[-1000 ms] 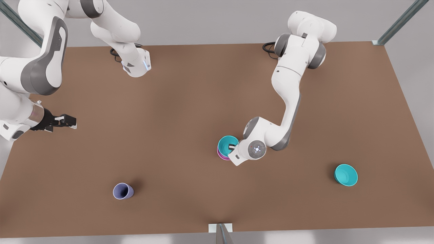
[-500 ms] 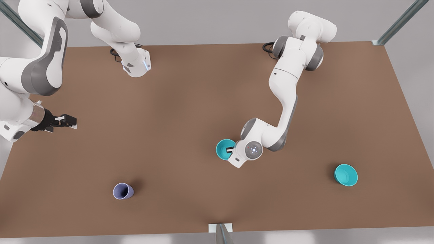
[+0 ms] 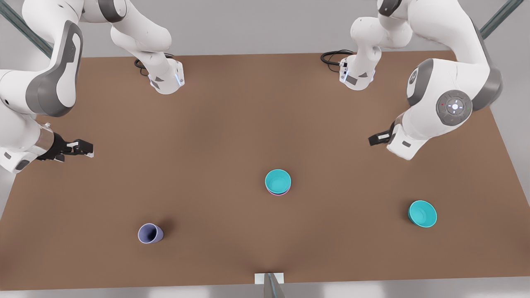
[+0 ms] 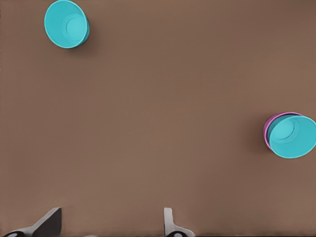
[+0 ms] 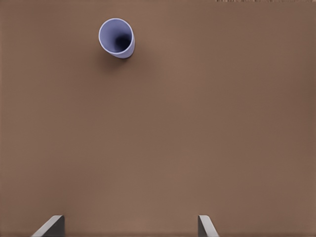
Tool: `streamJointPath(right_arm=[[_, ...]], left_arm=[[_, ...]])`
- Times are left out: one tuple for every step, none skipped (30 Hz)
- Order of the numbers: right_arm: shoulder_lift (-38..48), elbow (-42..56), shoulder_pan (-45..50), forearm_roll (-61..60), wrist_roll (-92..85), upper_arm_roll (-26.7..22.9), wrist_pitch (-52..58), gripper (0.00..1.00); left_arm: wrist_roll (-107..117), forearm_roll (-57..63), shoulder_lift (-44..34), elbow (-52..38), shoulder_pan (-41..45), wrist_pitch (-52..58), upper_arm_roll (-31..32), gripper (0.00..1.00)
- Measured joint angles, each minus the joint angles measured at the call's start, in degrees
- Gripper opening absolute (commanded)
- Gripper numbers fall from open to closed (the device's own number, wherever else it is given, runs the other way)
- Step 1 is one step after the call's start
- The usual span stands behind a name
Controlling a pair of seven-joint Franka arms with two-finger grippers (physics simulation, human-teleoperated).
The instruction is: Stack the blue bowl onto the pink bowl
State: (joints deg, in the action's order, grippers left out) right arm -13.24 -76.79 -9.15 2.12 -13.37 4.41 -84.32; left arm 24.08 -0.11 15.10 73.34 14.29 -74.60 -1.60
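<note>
Brown tabletop (image 3: 232, 124) runs nearly edge to edge in my front view, grey wall behind it, metal frame struts at the far corners. No labels or writing I can read on anything.

Both arms hang high and idle, well apart from the objects. Left wrist view looks down on two turquoise bowls, so the left gripper (image 3: 374, 139) is the one at the front view's right. Its fingers (image 4: 49, 224) stand wide apart with nothing between them. Right gripper (image 3: 85, 147) sits at the front view's left edge; its wrist view shows its fingers (image 5: 206, 226) spread wide and empty over bare table.

Blue bowl (image 3: 278, 181) sits nested in the pink bowl (image 3: 278, 193) near table centre. From the front I get just a thin pink sliver under the turquoise rim; the left wrist view gives the pink rim (image 4: 269, 129) more plainly around the blue bowl (image 4: 292, 137).

Second turquoise bowl (image 3: 422, 213) stands alone toward the front view's right, also seen from the left wrist (image 4: 66, 23).

Lavender cup (image 3: 149, 234) stands upright at the front view's lower left, and in the right wrist view (image 5: 116, 37).
</note>
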Motion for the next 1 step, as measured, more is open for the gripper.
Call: streamJointPath(right_arm=[[0.0,0.0,0.0,0.0,0.0,0.0,0.0,1.0]], left_arm=[[-1.2,0.2,-0.3,0.3,0.0,0.3,0.0,1.0]])
